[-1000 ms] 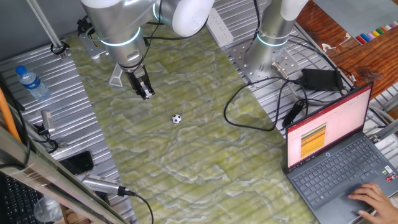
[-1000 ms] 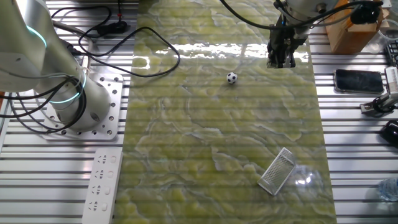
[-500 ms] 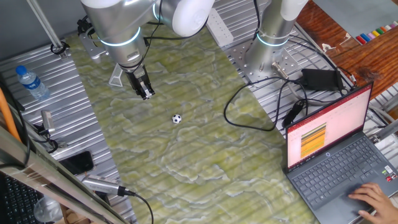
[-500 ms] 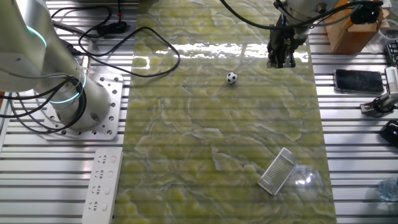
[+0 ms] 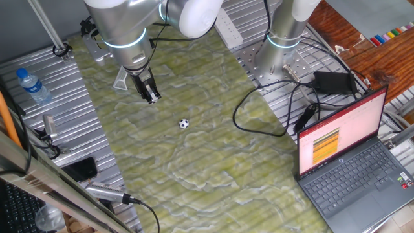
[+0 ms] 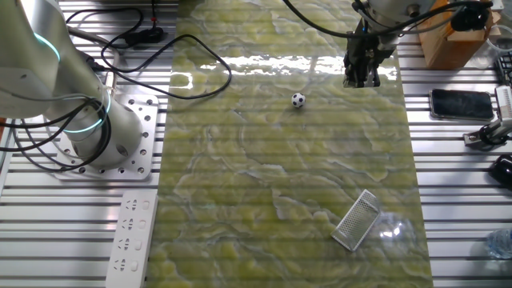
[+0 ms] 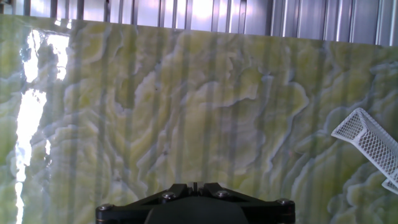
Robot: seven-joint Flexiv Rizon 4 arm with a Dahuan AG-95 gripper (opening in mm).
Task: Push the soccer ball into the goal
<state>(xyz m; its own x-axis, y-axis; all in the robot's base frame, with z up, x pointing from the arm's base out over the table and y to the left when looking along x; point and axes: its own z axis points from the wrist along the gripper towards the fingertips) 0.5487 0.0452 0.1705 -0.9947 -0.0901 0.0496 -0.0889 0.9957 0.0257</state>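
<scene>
Nothing moved: one soccer ball (image 5: 184,123), one goal (image 6: 357,220), gripper (image 5: 152,98) apart.

Soccer ball (image 6: 298,100) mid-mat, well apart from goal (image 6: 357,219)

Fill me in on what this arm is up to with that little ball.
The arm's hand hangs well above the green mat, beside the soccer ball but apart from it. The ball sits alone mid-mat, nothing holding it. The goal stands farther down the mat, well away from the ball. No push has landed yet.
</scene>
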